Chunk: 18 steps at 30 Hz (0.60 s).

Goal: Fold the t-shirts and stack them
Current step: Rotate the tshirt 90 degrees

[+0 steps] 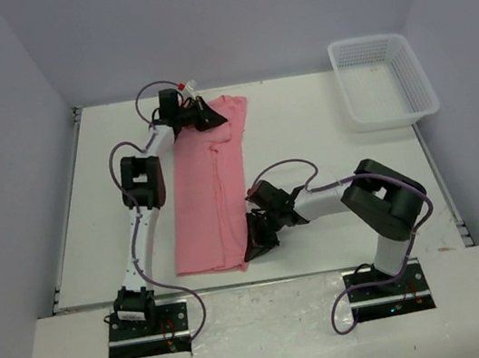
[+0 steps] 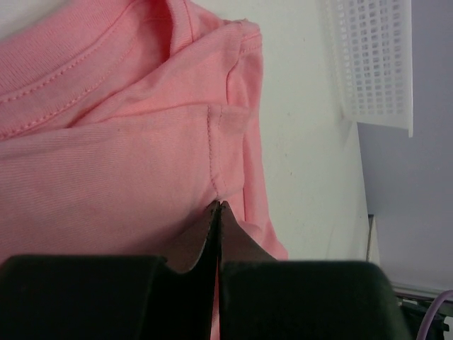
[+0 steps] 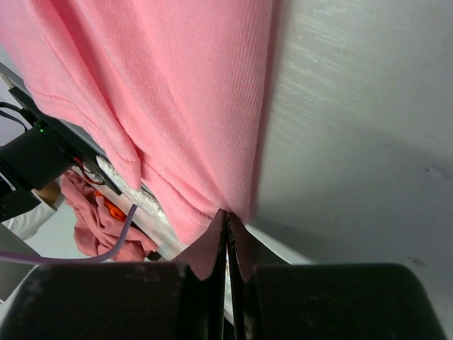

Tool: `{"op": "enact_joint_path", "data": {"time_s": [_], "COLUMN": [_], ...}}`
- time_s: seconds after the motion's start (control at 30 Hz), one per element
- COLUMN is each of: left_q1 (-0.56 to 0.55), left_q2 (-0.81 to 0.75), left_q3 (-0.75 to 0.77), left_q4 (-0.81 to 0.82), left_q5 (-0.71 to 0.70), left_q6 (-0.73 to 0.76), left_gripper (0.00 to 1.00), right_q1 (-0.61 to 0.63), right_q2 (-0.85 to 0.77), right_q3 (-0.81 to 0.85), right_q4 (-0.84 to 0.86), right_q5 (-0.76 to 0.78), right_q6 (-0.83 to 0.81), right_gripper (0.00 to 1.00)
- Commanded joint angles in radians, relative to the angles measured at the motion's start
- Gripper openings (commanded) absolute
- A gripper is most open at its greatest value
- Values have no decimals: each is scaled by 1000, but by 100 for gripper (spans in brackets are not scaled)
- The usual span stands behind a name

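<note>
The t-shirt lies flat on the table, left of centre, folded lengthwise into a long salmon strip. It runs from near the front edge toward the back, with the collar at the far end. One layer is doubled over along the strip, leaving a lengthwise edge down its middle. The left jaws are at the far end beside the collar, pressed together on a thin layer of fabric right at a stitched sleeve seam. The right jaws are at the near right corner of the strip, clamped tight on the hem edge close to the table's front edge. A white mesh basket sits at the far right corner, well apart from the t-shirt.
</note>
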Motion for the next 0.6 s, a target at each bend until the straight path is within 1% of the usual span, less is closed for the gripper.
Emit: {"op": "enact_joint_path", "data": {"time_s": [0.0,0.17,0.23,0.4,0.57], "left_q1": [-30,-31,-34,-56,-68], "left_q2": [66,50,24,-32,-18], "left_q3": [-33,-51,-88,-113,-108], "left_q4": [-43,-20,6,2,0], "left_q5": [-99,-102,-104,-136,-138], "left_q6": [21,7,0,32,3], "left_gripper": [0,0,0,0,0], "right_q1": [-10,-10,-10,-13,-21], "right_q2": [66,26,21,1,-60], "right_q3": [-119,-158,-161,-176,-218], "right_q4": [-208,-209,-209,-209,-215], "right_q5": [326,350,360,370,390], "right_q6": [-44,-24,-22,-9,25], "right_gripper": [0,0,0,0,0]}}
